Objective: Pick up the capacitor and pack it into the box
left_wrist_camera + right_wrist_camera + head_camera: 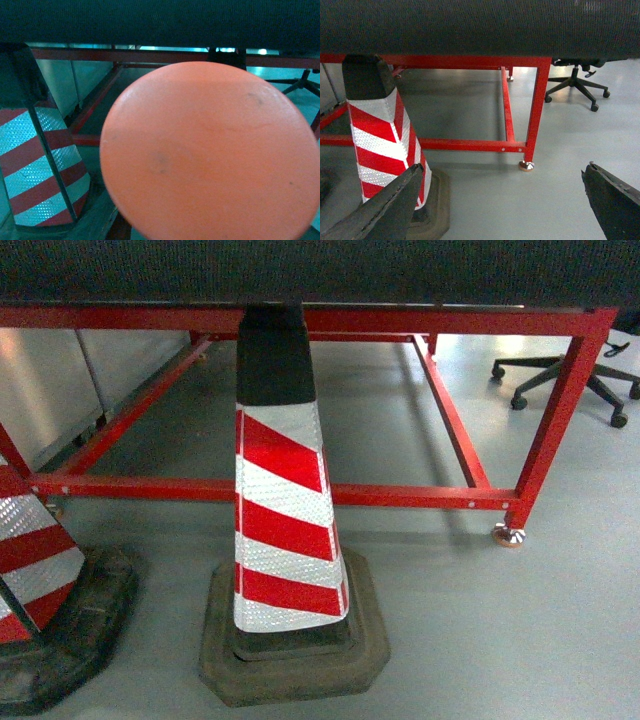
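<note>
Red-striped cones (285,530), two; one red table frame (400,495); right gripper (500,210) spread apart.

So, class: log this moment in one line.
stage: picked, not yet placed | right gripper: open, empty | left: holding orange disc | box: unseen | ahead: cone, red table frame

All 3 views sit low, facing the red table frame (400,495); each shows the striped cone (285,510).

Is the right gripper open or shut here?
Open: in the right wrist view the right gripper's two dark fingers stand wide apart, nothing between them.
</note>
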Tool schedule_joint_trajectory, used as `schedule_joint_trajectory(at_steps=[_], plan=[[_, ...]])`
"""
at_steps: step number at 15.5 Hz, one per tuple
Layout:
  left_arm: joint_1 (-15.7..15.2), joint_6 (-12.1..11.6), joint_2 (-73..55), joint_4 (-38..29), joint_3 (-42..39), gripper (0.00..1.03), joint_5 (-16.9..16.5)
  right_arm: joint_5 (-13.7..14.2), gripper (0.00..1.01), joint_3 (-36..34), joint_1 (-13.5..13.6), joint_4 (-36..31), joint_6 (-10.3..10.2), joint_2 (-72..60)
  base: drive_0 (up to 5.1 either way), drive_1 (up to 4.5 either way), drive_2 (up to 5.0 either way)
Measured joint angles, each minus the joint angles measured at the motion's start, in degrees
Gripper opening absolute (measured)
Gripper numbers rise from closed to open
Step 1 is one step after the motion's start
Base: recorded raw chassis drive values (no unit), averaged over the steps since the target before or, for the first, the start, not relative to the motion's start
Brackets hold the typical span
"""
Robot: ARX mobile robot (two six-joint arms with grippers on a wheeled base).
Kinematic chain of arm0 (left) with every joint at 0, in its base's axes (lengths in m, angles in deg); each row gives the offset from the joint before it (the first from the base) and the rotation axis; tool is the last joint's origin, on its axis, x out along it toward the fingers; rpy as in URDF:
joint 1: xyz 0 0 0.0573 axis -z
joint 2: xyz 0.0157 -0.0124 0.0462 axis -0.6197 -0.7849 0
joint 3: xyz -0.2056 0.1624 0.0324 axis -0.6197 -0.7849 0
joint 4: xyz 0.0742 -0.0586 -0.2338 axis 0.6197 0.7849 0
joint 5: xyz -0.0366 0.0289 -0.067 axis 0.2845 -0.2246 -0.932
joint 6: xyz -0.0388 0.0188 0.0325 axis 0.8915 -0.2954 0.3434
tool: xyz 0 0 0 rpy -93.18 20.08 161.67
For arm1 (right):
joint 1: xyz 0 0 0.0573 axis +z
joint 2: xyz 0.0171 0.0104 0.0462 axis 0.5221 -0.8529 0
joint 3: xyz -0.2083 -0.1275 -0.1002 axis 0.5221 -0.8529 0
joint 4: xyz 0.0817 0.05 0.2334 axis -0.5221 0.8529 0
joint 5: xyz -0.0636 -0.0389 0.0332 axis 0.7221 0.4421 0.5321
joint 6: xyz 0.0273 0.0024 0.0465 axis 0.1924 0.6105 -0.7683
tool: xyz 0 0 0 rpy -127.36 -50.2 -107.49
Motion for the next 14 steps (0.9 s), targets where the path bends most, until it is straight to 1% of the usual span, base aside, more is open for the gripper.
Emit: schedule_joint_trajectory(at_steps=[6,14], plan=[[0.0,-0.57,0.0,0.02,0.0,0.44,-0.07,0.17,0.98,0.0,0.0,0.07,-0.15,0.0,0.0,0.0,0.0],[0.0,-0.57,0.0,-0.02,0.0,0.44,0.02,0.07,0.98,0.0,0.0,0.07,-0.04,0.0,0.0,0.0,0.0]])
